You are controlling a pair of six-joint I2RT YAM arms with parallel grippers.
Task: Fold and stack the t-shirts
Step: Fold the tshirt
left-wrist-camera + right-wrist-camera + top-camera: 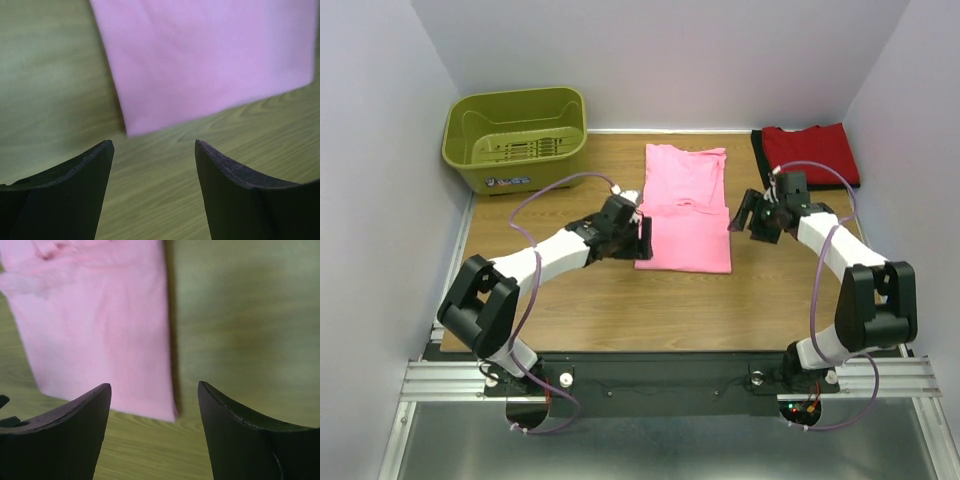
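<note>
A bright pink t-shirt lies folded into a long strip on the wooden table, its near part doubled over the far part. My left gripper hovers open just off the shirt's left edge; the left wrist view shows a pink corner beyond the empty fingers. My right gripper stands open off the right edge, the pink cloth ahead of its empty fingers. A folded red t-shirt rests at the back right, with a black edge along its left side.
An olive-green plastic basket stands at the back left corner. White walls close in the table on three sides. Bare wood lies between the shirt and the arm bases.
</note>
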